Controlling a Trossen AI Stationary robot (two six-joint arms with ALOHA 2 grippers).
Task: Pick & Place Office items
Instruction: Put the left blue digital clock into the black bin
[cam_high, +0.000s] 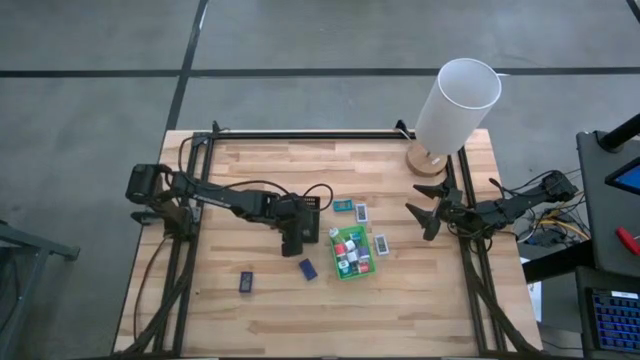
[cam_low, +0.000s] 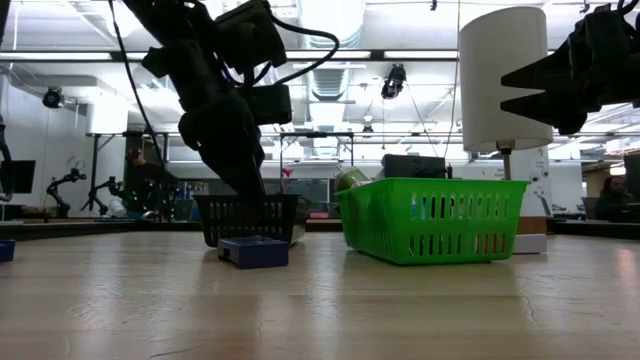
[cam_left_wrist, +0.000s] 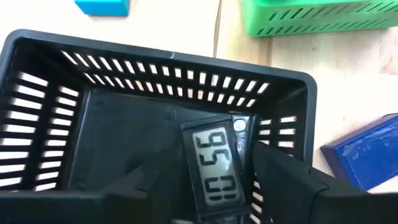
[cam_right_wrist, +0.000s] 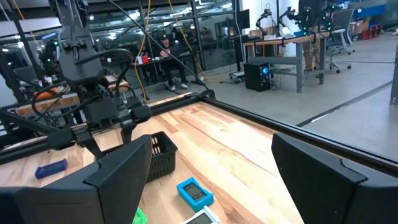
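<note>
One small black clock (cam_left_wrist: 216, 169) with a grey display sits between the fingers of our left tool (cam_left_wrist: 217, 186), down inside the black basket (cam_left_wrist: 56, 124) on the counter (cam_high: 400, 300). The jaws stand apart on either side of it, and we cannot tell whether they touch it. We judge it light, stiff and smooth-sided, best held across its narrow edges, clear of the display. Our right tool (cam_high: 428, 211) waits wide open near the lamp (cam_high: 455, 105).

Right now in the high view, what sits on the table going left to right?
Dark blue block → black tray under the left pincer → teal packet → green tray → white packet → lamp base, right pincer alongside.
</note>
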